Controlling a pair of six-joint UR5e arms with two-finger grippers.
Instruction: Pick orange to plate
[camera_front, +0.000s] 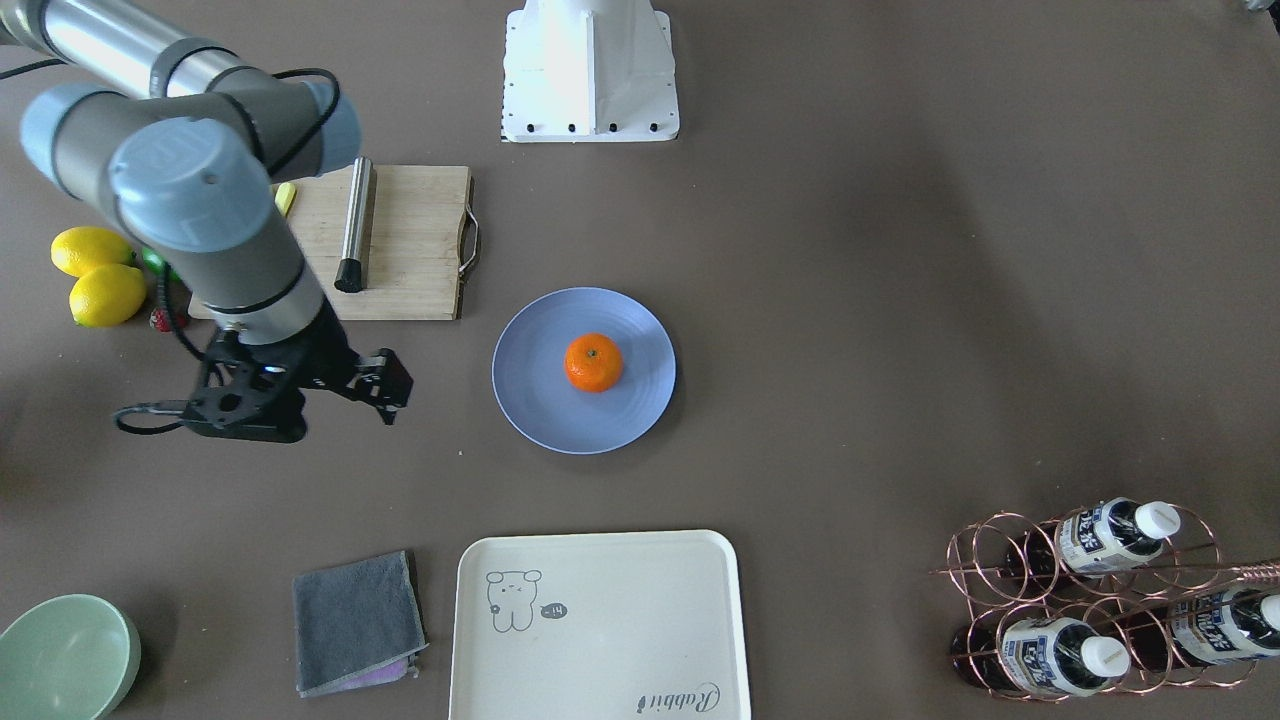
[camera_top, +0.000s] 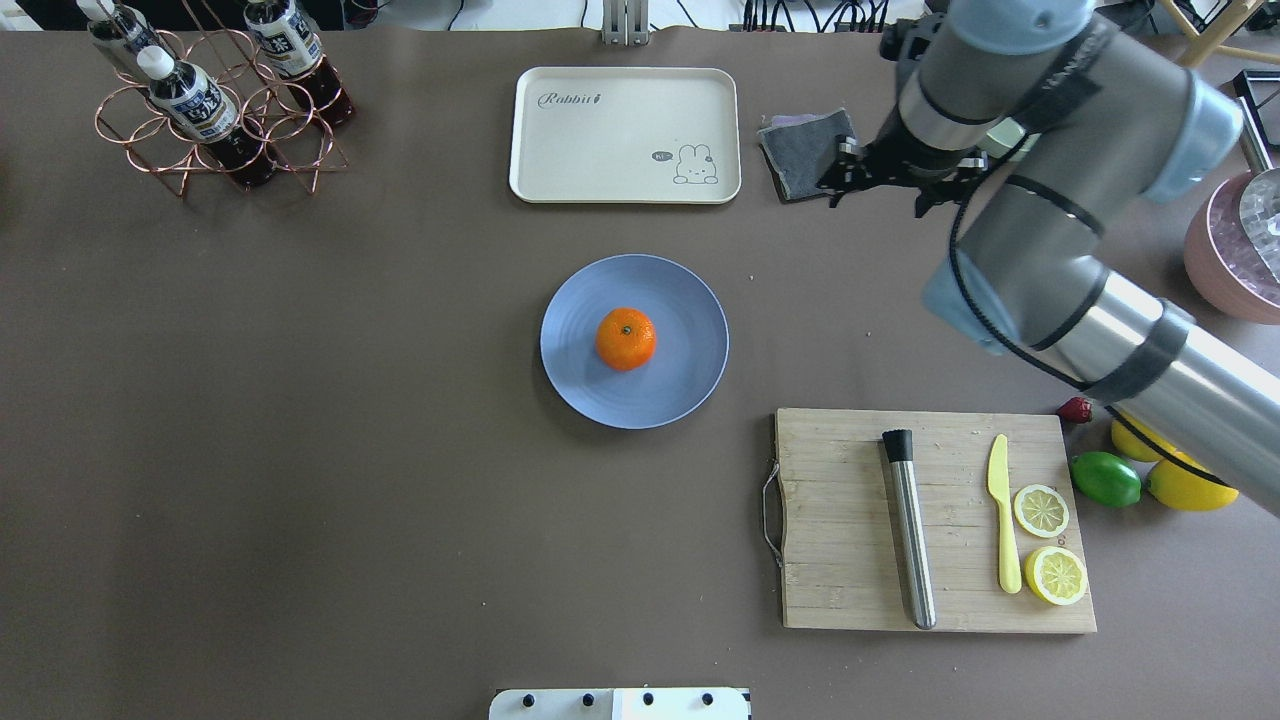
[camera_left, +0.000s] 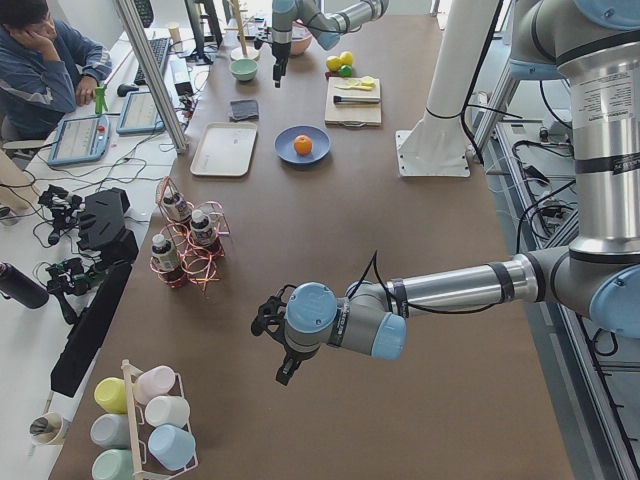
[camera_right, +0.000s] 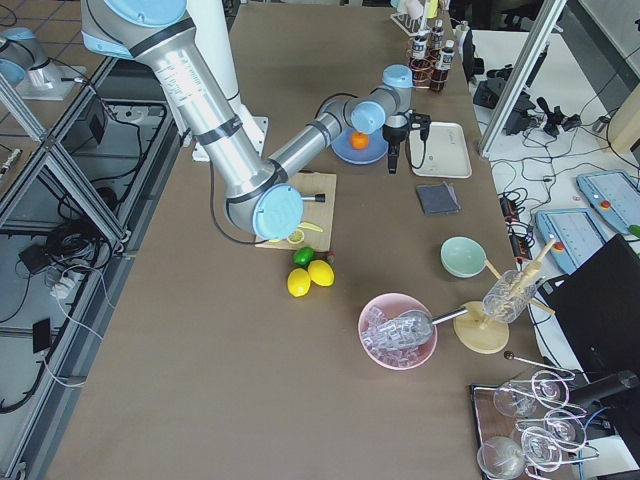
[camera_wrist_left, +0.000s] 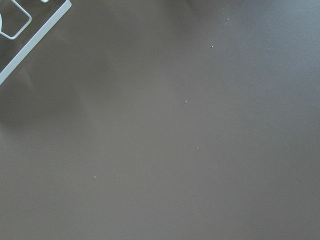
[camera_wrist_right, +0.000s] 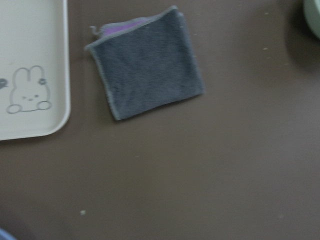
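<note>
The orange (camera_top: 625, 338) rests near the middle of the pale blue plate (camera_top: 690, 300), stem dot up; the front view shows the same orange (camera_front: 593, 362) and plate (camera_front: 530, 400). My right gripper (camera_top: 876, 195) hangs above the table by the grey cloth, well to the plate's right and farther out, with open fingers and nothing in them; it also shows in the front view (camera_front: 372, 390) and the right side view (camera_right: 402, 155). My left gripper (camera_left: 283, 365) appears only in the left side view, far from the plate, open and empty.
A cutting board (camera_top: 850, 560) carries a steel muddler (camera_top: 908, 530), a yellow knife and lemon halves. Whole lemons (camera_front: 95, 275) and a lime (camera_top: 1105, 479) lie beside it. Beyond are a cream tray (camera_top: 625, 135), a grey cloth (camera_wrist_right: 147, 67), a mint bowl (camera_front: 60, 655) and a bottle rack (camera_top: 215, 100).
</note>
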